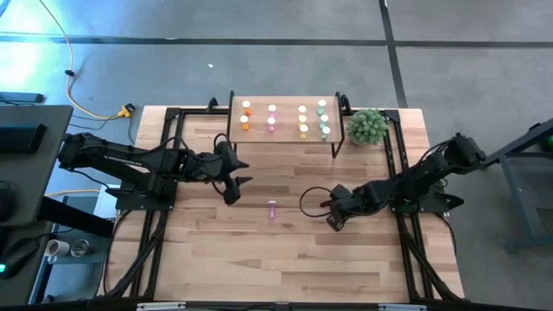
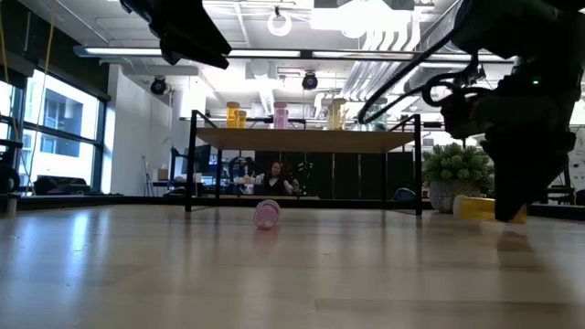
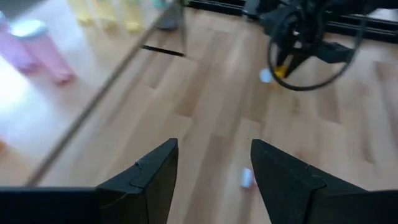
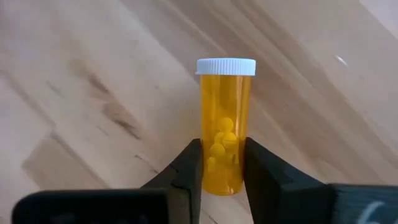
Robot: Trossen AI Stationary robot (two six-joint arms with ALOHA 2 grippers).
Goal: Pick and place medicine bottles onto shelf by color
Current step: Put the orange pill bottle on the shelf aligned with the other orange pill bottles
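We find the right gripper (image 4: pixel 222 165) clamped on an orange-yellow medicine bottle (image 4: pixel 225 124) with a white cap; the two fingers press the lower body from both sides, and pills show through the wall. In the high view this gripper (image 1: pixel 335 218) sits low over the table (image 1: pixel 363 259), in front of the shelf (image 1: pixel 285 138) and toward its plant end. We judge the step in hand to be the pick: the grasp is made, the lift is not yet done.

The left gripper (image 3: pixel 214 171) hangs with its fingers apart and nothing between them, in front of the shelf's other end (image 1: pixel 232 183).

A pink bottle (image 1: pixel 272 208) lies on its side on the table, in front of the shelf's middle and between the two grippers.

The shelf carries bottles in columns by color: orange, pink, yellow, green.

Next move, as we judge it: raise the held bottle clear of the table, carry it to the middle, and hand it over to the left gripper, without knocking the standing bottles. The small plant (image 1: pixel 366 126) stands just beside the shelf's green end.
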